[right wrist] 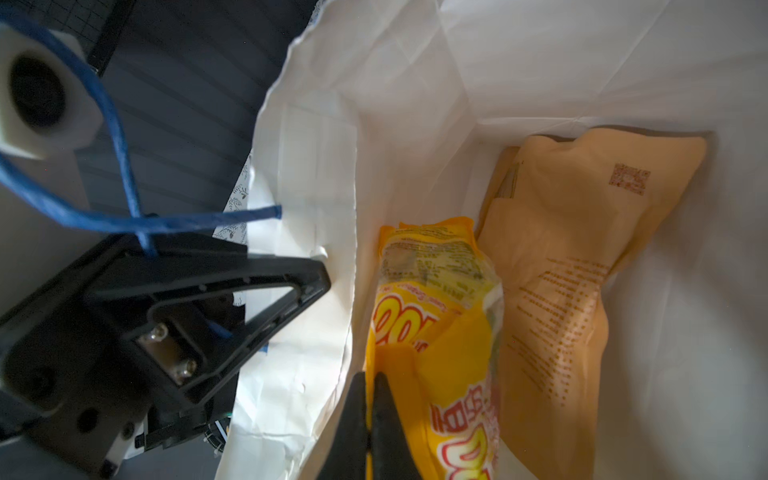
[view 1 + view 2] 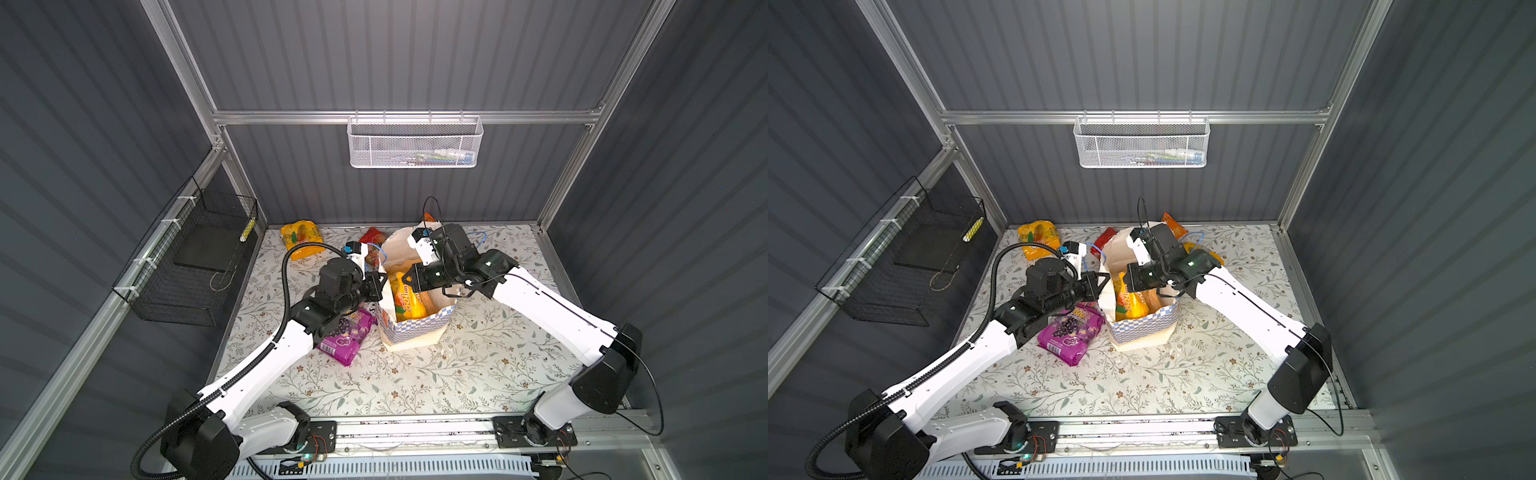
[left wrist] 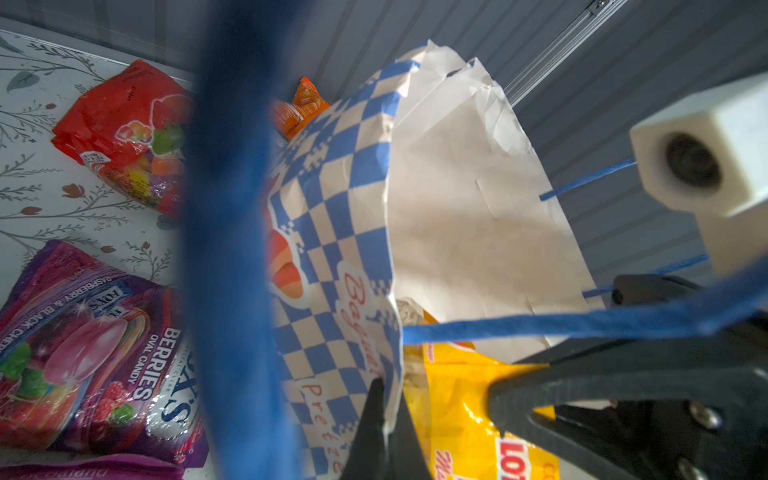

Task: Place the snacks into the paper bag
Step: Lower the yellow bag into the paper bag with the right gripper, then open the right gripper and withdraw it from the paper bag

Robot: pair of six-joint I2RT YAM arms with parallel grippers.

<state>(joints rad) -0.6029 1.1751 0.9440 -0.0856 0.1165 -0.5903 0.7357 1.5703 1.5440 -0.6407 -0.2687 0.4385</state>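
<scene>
**Left gripper** (image 2: 376,286): jaws pressed together on the rim of the tall white paper bag with a blue-and-white checkered band (image 2: 415,328). It pinches the paper wall. I read this as holding the mouth open.

**Right gripper** (image 2: 409,280): jaws closed on the upper edge of a glossy yellow plastic packet marked "100" (image 1: 436,332), with nothing else in them. It hangs over the bag mouth, just beside the left gripper.

**Yellow packet**: stands on end inside the paper bag, near the wall the left gripper holds and beside a flat tan pouch (image 1: 582,249) lying deeper in. I cannot tell whether its lower end touches bottom. I judge it light, soft, crinkly and slippery. The flat sealed edge is the place to pinch, since the puffed belly would slide.

**Paper bag**: upright on the floral-patterned tabletop (image 2: 415,382). The paper is thin and creased, so I expect it to fold or tip under a sideways push. The rim is the sensible hold.

**Outstanding on the tabletop**:
- Purple grape packet (image 2: 349,336), just beside the bag and partly under the left arm.
- Purple-pink "FOX'S" packet (image 3: 83,353).
- Red packet (image 3: 124,133).
- Small orange packet (image 2: 1173,224), behind the bag.
- Yellow-orange packet (image 2: 301,239), near the back wall and well apart from both grippers.
</scene>
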